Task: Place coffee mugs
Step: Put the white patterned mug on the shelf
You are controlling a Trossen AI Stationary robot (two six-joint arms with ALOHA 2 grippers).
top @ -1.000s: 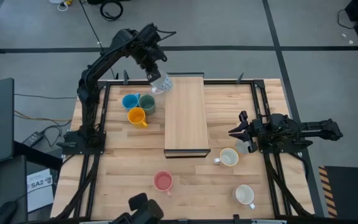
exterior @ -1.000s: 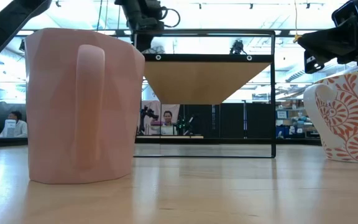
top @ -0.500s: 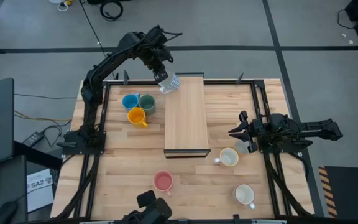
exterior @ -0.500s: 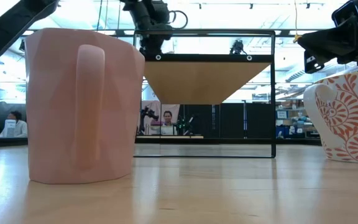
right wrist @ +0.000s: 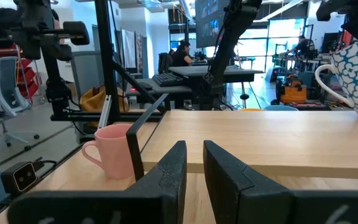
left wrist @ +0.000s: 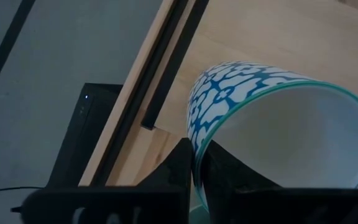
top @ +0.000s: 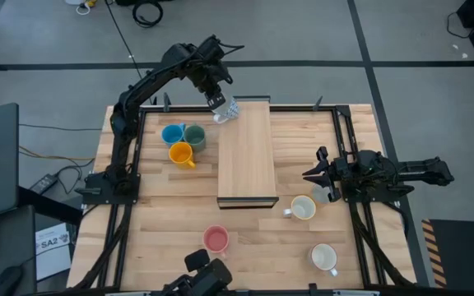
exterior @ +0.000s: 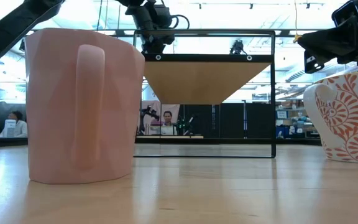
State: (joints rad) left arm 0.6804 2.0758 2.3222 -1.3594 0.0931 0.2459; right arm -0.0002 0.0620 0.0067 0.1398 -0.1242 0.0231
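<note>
your left gripper (top: 217, 100) pinches the rim of the blue-patterned mug (top: 227, 109), tilted over the far left corner of the raised wooden shelf (top: 245, 156), so set it upright there.

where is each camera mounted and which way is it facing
High view: overhead, straight down on the table; both arms show, the left end effector holding the blue-patterned mug at the raised shelf.
Low view: table height, level across; pink mug close, arms above.
Left wrist view: looks past its shut fingers clamping the blue-patterned mug's rim.
Right wrist view: level across the table, own fingers in front.
Shared: the pink mug appears in the high, low and right wrist views.
</note>
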